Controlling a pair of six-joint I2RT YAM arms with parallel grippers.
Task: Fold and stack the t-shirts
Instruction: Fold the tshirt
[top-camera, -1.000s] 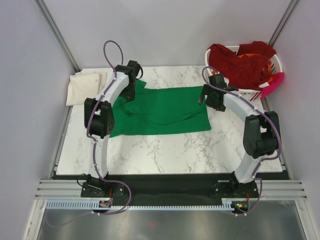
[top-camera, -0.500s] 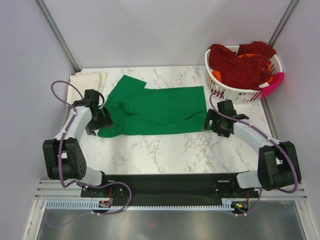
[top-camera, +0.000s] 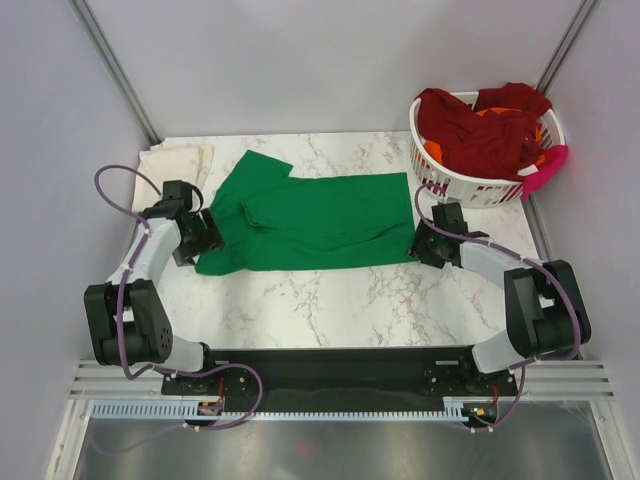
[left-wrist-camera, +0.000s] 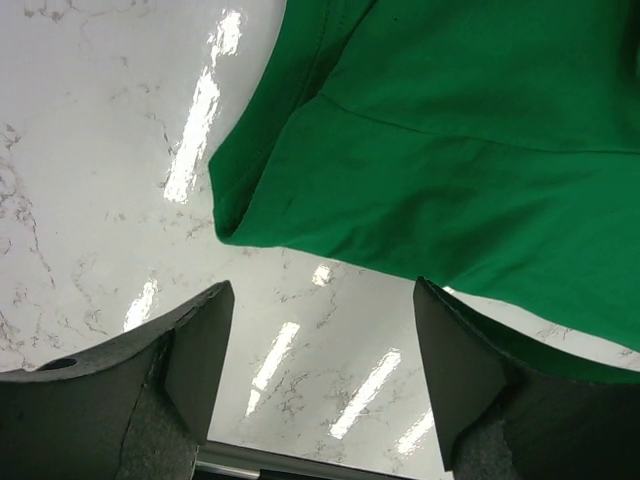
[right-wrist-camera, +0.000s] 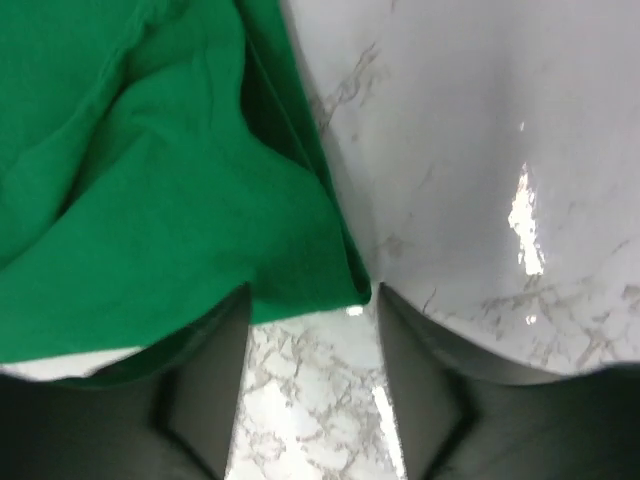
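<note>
On the tabletop (top-camera: 340, 300) the green t-shirt (top-camera: 320, 225) lies flat in the middle. Both arms have dropped from its top edge to its bottom corners (ready to fold it, I think). The left pincer (top-camera: 203, 237) and right pincer (top-camera: 424, 244) gape, pinching nothing. The red t-shirts (top-camera: 480, 125) in the basket (top-camera: 470, 188), upper right, are a jumble.

The worktop (top-camera: 330, 300) is white with grey marble veining, smooth and glossy, with bright streaks of reflected light. The green t-shirt (top-camera: 320, 220) is soft matt cloth with stitched hems. The cream t-shirt (top-camera: 175, 160) at the far left corner is matt, creased cloth. The basket (top-camera: 470, 192) is white slatted plastic, and the dark red t-shirts (top-camera: 480, 125) in it are matt cloth. The left claw (left-wrist-camera: 320, 300) is dark and matt
</note>
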